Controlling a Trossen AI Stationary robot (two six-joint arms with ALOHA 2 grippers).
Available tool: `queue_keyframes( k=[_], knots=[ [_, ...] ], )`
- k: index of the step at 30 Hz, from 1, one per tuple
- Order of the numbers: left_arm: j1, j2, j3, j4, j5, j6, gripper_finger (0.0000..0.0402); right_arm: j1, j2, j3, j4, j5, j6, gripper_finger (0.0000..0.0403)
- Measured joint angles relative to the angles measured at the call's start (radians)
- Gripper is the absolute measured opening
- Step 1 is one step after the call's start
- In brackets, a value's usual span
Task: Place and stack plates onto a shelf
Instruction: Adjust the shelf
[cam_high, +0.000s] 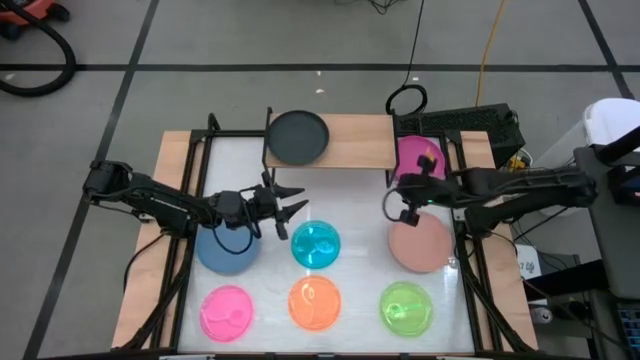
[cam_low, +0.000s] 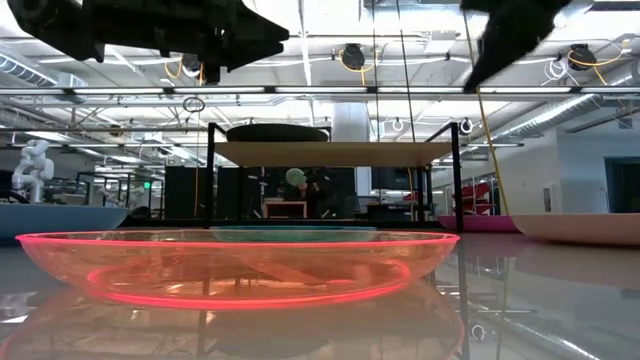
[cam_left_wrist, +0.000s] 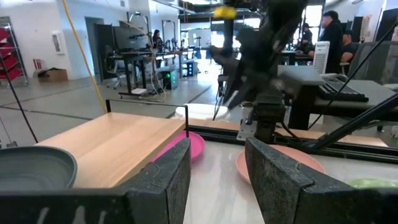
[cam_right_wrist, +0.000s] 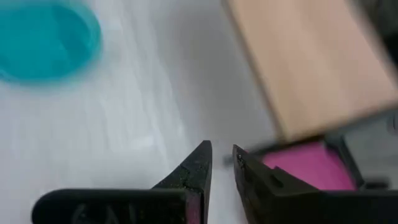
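The white worktop (cam_high: 350, 200) is carrying the shelf (cam_high: 350, 140), where a dark grey plate (cam_high: 297, 136) is sitting. Magenta (cam_high: 418, 152), dusty pink (cam_high: 420, 245) and blue (cam_high: 228, 250) plates are lying nearby. The left gripper (cam_high: 292, 212) is hovering fingers apart; the right gripper (cam_right_wrist: 222, 163), nearly together, is holding nothing.

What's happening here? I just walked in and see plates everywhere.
Two robot arms are putting plates onto a small wooden shelf. Only the dark grey plate sits on it. The left gripper hangs open and empty above the table between the blue plate and the cyan plate. The right gripper, nearly closed and empty, hovers beside the magenta plate, near the dusty pink plate.
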Motion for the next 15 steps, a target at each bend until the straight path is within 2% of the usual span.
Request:
queue_keyframes(
  k=[7,12,15],
  knots=[
    [-0.025,0.000,0.000,0.000,0.001,-0.003,0.0159,-0.124,0.106,-0.105,-0.087,-0.006,0.022,0.0109],
    [-0.033,0.000,0.000,0.000,0.001,-0.003,0.0159,-0.218,0.171,-0.201,-0.059,-0.006,0.012,0.0154],
    [-0.033,0.000,0.000,0.000,0.001,-0.003,0.0159,-0.266,0.204,-0.238,0.022,-0.013,-0.035,0.0170]
  ],
)
